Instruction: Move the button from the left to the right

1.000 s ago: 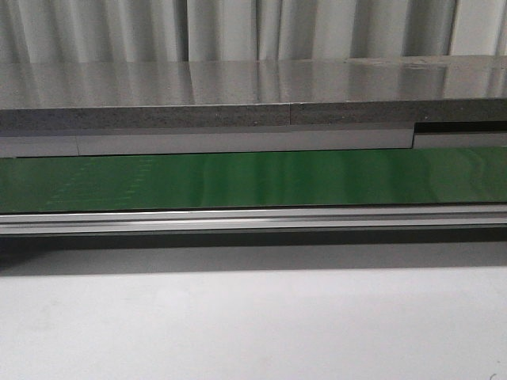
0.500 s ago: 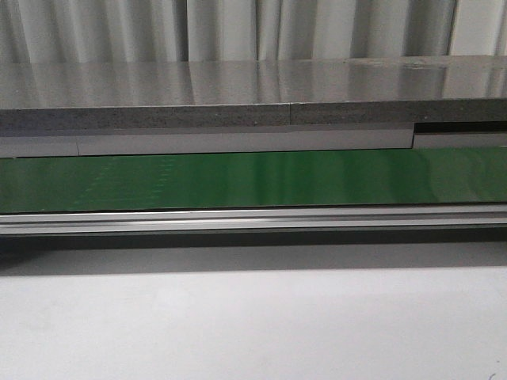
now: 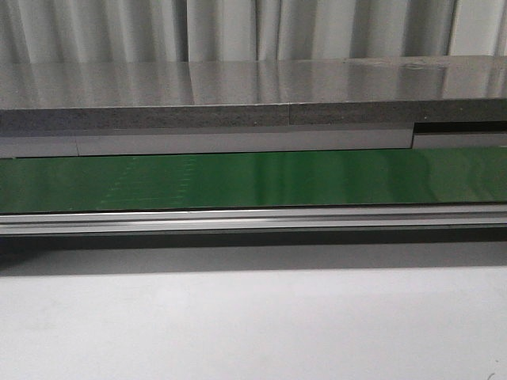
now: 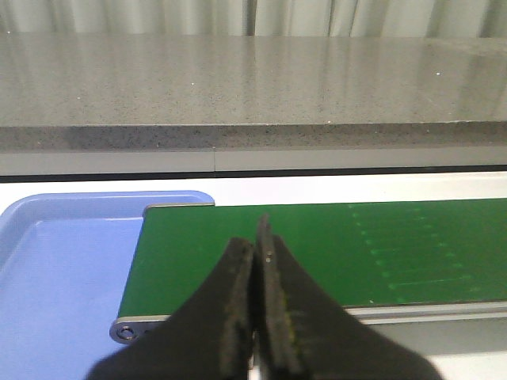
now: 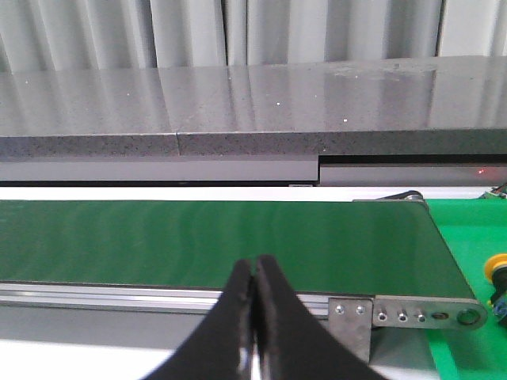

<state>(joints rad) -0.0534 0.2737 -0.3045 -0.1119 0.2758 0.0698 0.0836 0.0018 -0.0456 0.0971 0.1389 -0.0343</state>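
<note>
A: What is shown in the front view?
B: A green belt [image 3: 253,180] is seen running left to right behind a metal rail [image 3: 253,219]; neither arm is seen there.

A: And from the left wrist?
B: The left gripper [image 4: 255,247] is held over the belt's near edge, fingers pressed together on nothing. A blue tray [image 4: 55,277] is seen at the belt's end.

A: From the right wrist?
B: The right gripper [image 5: 253,269] is likewise closed and empty. The button [image 5: 497,273] is cut off by the picture's edge, on a bright green surface past the belt's end; only its yellow cap is made out, so its long axis cannot be told.
</note>
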